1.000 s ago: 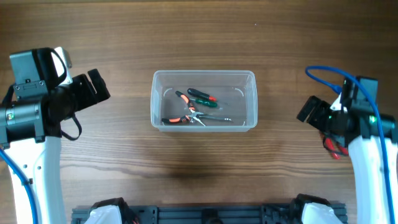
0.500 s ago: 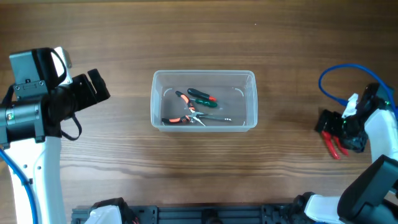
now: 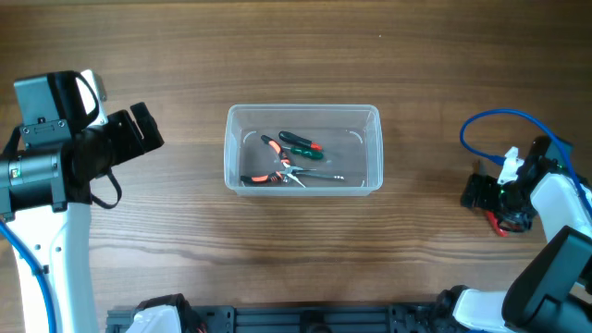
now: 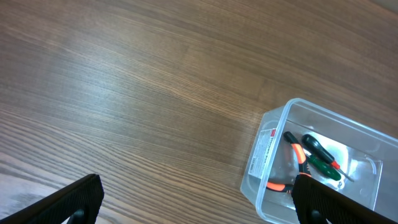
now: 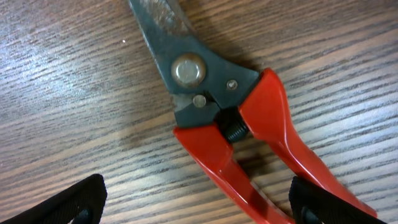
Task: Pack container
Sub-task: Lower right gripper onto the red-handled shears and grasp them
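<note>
Here we go: the container (image 3: 303, 109) sits mid-table (image 3: 296, 46), well apart from both arms, w/ orange-handled pliers (image 3: 282, 166) and a green-handled screwdriver (image 3: 298, 141) already lying inside. Over on the far right we've got the right end effector (image 5: 196, 196) close over the red-handled cutters (image 5: 230, 118). They lie flat on the wood, blade end pointing away in the wrist view, handles running back toward the fingers. The fingers are spread wide, one tip beside the handles and the other over them, nothing pinched yet. The left end effector (image 4: 196, 190) is spread too and empty, off to the left w/ the container's near corner in its view. So we reckon we're on the pick step for the cutters, approach phase. Next move, as we judge it: drop a touch, get the red handles centred btwn the tips, squeeze across both so the sprung handles don't kick open, then lift and carry left to the container. Risk we see: the tool skidding on smooth wood if one tip lands first.
</note>
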Controlling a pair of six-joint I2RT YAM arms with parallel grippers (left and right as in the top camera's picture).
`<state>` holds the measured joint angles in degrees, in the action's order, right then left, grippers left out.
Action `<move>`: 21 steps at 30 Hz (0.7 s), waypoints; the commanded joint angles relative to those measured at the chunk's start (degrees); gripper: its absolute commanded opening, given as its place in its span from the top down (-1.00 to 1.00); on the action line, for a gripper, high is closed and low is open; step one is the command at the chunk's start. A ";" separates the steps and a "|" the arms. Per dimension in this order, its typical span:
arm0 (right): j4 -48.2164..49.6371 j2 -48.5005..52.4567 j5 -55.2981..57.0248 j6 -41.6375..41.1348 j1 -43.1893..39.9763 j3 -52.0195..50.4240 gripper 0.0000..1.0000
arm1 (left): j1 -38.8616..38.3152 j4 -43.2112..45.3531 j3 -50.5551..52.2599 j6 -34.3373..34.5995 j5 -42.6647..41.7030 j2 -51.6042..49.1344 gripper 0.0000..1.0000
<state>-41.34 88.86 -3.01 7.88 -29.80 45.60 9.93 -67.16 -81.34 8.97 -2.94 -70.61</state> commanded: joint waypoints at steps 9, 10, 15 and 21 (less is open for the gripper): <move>2.14 12.13 -5.53 2.64 0.07 0.00 -0.78 | 0.31 -0.02 -0.33 0.50 -0.68 0.09 -1.00; 3.08 12.22 -7.04 2.64 0.26 0.02 -0.72 | 0.31 -0.02 -0.33 0.50 -0.70 0.09 -1.00; 4.26 12.20 -7.17 2.60 0.37 0.02 -0.21 | 0.31 0.00 -0.33 0.50 -0.70 0.09 -0.99; 4.52 12.20 -7.19 2.60 0.37 0.02 0.39 | 0.31 0.00 -0.33 0.50 -0.68 0.09 -1.00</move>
<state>-36.77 96.18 -2.98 10.39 -30.17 48.90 9.93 -67.29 -81.34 8.97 -2.94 -70.61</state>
